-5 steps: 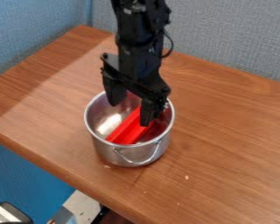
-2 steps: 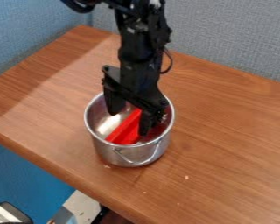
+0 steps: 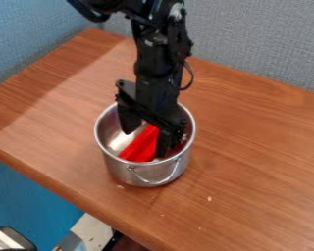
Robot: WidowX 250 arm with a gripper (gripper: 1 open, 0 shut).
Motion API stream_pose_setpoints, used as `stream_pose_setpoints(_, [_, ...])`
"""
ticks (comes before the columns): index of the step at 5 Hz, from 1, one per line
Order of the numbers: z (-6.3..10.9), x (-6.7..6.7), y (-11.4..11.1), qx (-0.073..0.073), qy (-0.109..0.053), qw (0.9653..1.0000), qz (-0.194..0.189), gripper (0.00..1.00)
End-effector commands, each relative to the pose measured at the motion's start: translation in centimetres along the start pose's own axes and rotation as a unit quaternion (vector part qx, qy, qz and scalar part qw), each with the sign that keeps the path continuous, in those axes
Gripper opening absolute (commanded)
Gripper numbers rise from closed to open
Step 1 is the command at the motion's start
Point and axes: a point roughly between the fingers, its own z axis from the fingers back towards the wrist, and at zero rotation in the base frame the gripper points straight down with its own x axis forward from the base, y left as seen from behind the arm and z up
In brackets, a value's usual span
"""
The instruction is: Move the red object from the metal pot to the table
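Note:
The metal pot (image 3: pixel 130 169) stands on the table (image 3: pixel 48 103) near its front edge, a small handle facing the camera. Inside it the red object (image 3: pixel 145 146) leans slantwise against the wall. My gripper (image 3: pixel 152 134) points straight down into the pot, open, its two dark fingers (image 3: pixel 127 115) reaching below the rim on either side of the red object's upper end. The fingers and the pot wall hide the upper end and the block's lower end, so I cannot tell whether the fingers touch it.
The brown wooden tabletop spreads to the right and behind the pot, with a narrower strip (image 3: pixel 258 211) to its left. A blue-grey wall (image 3: pixel 271 39) backs the table. The table's front edge (image 3: pixel 68 186) runs close below the pot.
The gripper has sunk a little deeper into the pot, its fingers now lower around the red object. Its jaws stay open. Pot and block have not shifted.

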Motion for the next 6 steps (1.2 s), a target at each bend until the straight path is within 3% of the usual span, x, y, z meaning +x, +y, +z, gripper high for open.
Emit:
stream_pose_setpoints(1, [-0.2, 0.1, 0.7, 0.005, -0.003, 1.0, 0.008, 0.0])
stream_pose_setpoints(2, [-0.4, 0.1, 0.7, 0.005, 0.0, 0.9999, 0.01, 0.0])
stream_pose_setpoints(4, [1.6, 0.1, 0.5, -0.028, -0.023, 0.9992, 0.015, 0.0])
stream_pose_setpoints(6, [5.6, 0.3, 0.9, -0.07, -0.071, 0.9948, 0.023, 0.0])
